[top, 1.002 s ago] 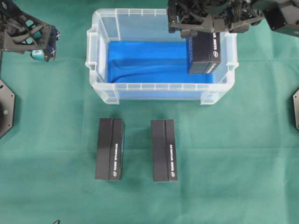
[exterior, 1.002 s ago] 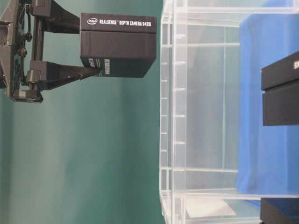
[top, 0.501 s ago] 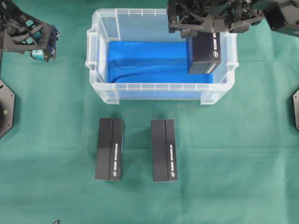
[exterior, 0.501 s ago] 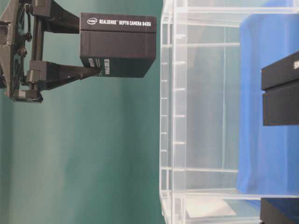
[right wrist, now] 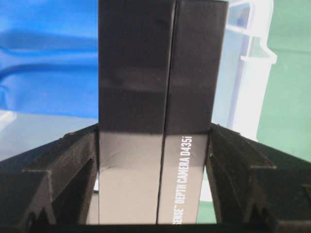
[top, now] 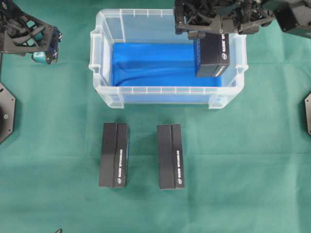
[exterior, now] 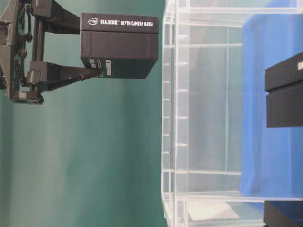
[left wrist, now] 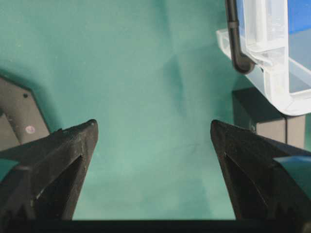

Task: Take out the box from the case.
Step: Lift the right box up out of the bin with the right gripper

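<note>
Green cloth covers your counter (top: 252,160), and nothing on it has shifted over the last second: both arms sit where they were, so the lift has paused with the job half done. Your right pincer (right wrist: 154,141) is clamped on the black RealSense camera box (top: 212,56), one finger pressed flat to each long side, holding it lifted above the rim of the case (top: 167,90), over the case's right end with the blue lining (top: 150,63) below. It has yet to be set down, with two matching boxes (top: 114,154) lying in front. Your left pincer (left wrist: 153,128) hangs fully spread and empty over bare cloth near the case's corner.
</note>
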Motion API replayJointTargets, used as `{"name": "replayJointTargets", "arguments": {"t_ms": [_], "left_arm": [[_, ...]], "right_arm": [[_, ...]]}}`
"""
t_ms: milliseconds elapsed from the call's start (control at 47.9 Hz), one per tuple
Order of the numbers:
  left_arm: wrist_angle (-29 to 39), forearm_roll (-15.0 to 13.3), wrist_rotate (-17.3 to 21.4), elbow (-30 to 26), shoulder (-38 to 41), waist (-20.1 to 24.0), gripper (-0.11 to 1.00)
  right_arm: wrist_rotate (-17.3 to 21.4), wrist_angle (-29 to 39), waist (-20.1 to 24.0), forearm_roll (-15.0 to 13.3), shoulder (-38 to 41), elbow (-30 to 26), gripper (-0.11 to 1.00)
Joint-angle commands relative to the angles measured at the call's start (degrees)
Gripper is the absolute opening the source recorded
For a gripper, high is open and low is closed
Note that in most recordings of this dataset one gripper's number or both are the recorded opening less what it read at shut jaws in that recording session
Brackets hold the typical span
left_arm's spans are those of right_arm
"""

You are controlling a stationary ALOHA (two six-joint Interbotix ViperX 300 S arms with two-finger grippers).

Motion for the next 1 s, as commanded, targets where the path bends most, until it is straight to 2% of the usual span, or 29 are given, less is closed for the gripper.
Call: {"name": "replayJointTargets", "arguments": {"t_ms": [0, 647, 835, 981], "left_arm": [[-0.2, -0.1, -0.1, -0.7, -0.7, -0.2, 1.00], [-0.2, -0.1, -0.2, -0.7, -0.7, -0.2, 1.00], [-0.2, 0.0, -0.1, -0.7, -0.7, -0.2, 1.00], [-0.2, 0.0, -0.1, -0.7, -0.7, -0.2, 1.00]], "right_arm": [[0.1, 0.1, 0.3, -0.4, -2.2, -1.7, 0.65], [0.1, 0.1, 0.2, -0.4, -2.1, -1.7, 0.65], [0.4, 0.8, 1.8, -0.4, -2.2, -1.6, 0.65], [2.8, 2.1, 4.0, -0.4, -2.2, -1.6, 0.65]]}}
